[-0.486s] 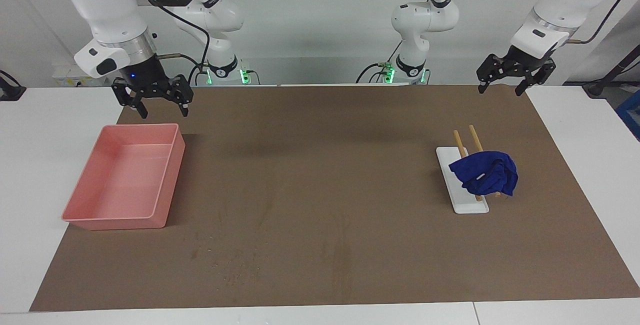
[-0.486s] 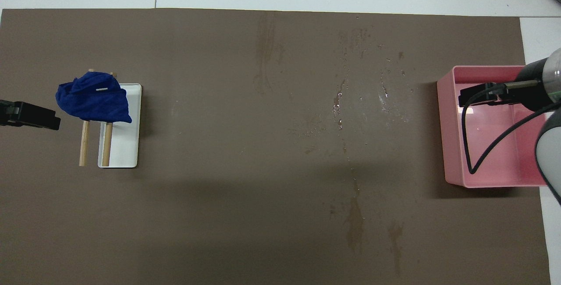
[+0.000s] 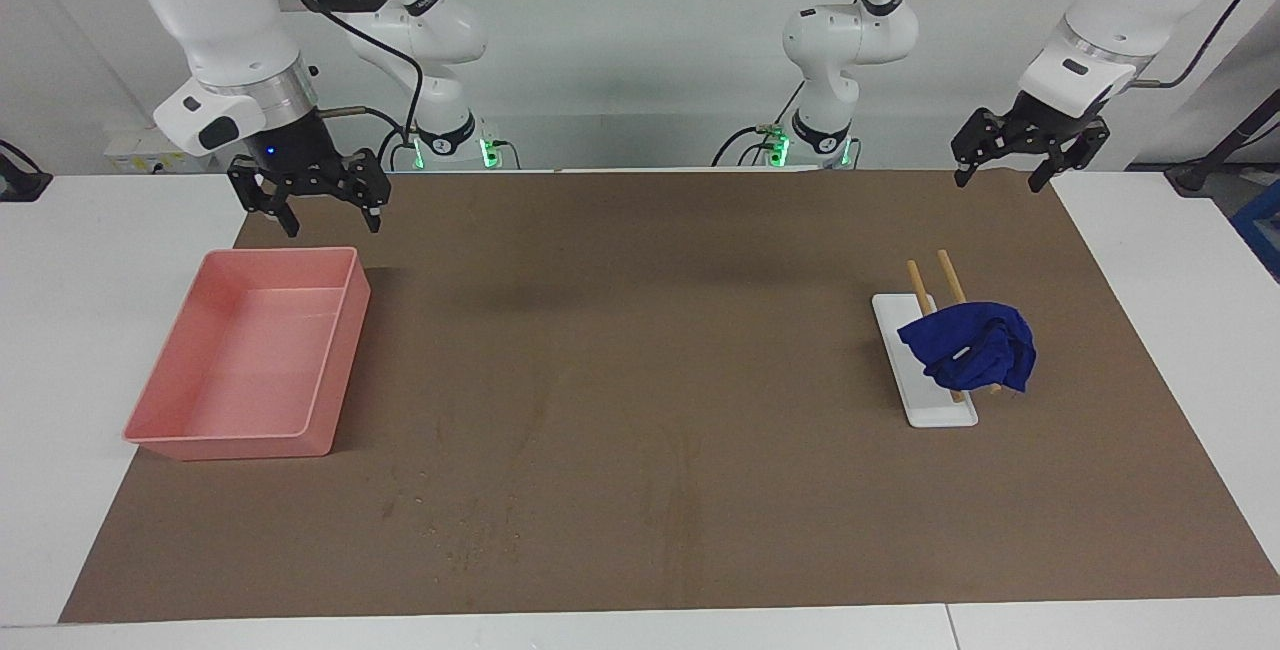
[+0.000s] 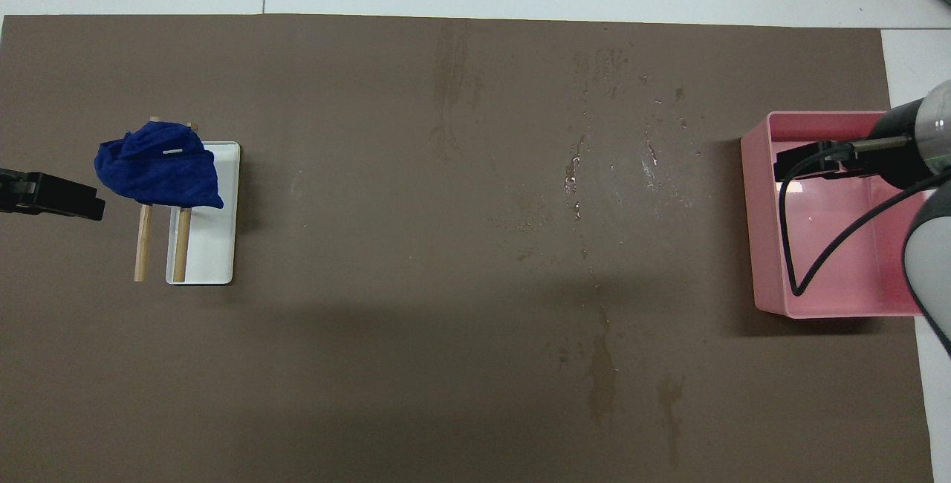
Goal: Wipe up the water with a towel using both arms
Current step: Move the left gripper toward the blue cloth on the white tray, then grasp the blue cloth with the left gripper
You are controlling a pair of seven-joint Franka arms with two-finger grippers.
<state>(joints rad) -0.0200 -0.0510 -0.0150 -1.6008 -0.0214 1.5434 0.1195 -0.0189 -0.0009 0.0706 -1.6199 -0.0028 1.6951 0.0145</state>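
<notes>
The deep-blue towel [image 3: 968, 345] [image 4: 159, 166] lies bunched over the two wooden rods of a white rack [image 3: 938, 408] [image 4: 217, 245], toward the left arm's end of the table. My left gripper [image 3: 1000, 180] hangs open and empty above the left arm's end of the mat, apart from the towel. Water [image 4: 611, 163] shows as scattered drops and damp streaks on the brown mat [image 3: 640, 350], farther from the robots than the mat's middle, beside the pink bin. My right gripper [image 3: 330, 224] hangs open and empty above the bin's end of the mat.
A pink rectangular bin [image 3: 330, 370] [image 4: 765, 245] stands at the right arm's end of the mat, with nothing visible in it. Darker dried stains [image 4: 602, 379] mark the mat nearer the robots. White tabletop [image 3: 60, 350] surrounds the mat.
The right gripper has barely moved. The left gripper has barely moved. Towel, rack and bin stay where they were.
</notes>
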